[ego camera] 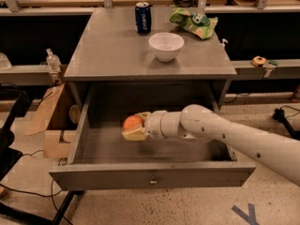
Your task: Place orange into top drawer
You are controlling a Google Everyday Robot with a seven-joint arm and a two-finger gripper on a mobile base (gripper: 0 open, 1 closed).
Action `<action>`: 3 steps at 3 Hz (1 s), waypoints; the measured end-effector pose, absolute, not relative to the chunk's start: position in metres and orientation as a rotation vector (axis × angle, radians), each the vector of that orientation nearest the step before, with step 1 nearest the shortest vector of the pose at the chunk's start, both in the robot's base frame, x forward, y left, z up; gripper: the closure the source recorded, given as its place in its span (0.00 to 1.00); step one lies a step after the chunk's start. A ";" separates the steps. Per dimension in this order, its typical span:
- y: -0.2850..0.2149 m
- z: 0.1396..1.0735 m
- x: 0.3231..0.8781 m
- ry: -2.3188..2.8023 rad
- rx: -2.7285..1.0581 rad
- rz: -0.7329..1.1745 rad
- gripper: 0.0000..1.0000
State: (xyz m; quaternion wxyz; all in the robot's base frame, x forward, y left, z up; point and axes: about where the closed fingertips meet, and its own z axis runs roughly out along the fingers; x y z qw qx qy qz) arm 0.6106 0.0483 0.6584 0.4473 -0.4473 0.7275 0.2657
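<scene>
The top drawer (150, 176) is pulled open below the grey cabinet top; its flat front panel carries a small metal knob (153, 182). My gripper (134, 127) is inside the drawer, left of centre, just above the drawer floor. It is shut on the orange (132, 123), a small round fruit held between the pale fingers (135, 135). My white arm (225, 136) reaches in from the right over the drawer's front right corner.
On the cabinet top (112, 55) stand a white bowl (166, 46), a blue soda can (143, 17) and a green chip bag (193, 21). A cardboard box (54, 125) sits on the floor left of the drawer. A clear bottle (52, 60) stands on the left shelf.
</scene>
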 end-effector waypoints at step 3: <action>0.037 0.633 0.639 1.832 -1.178 0.733 0.86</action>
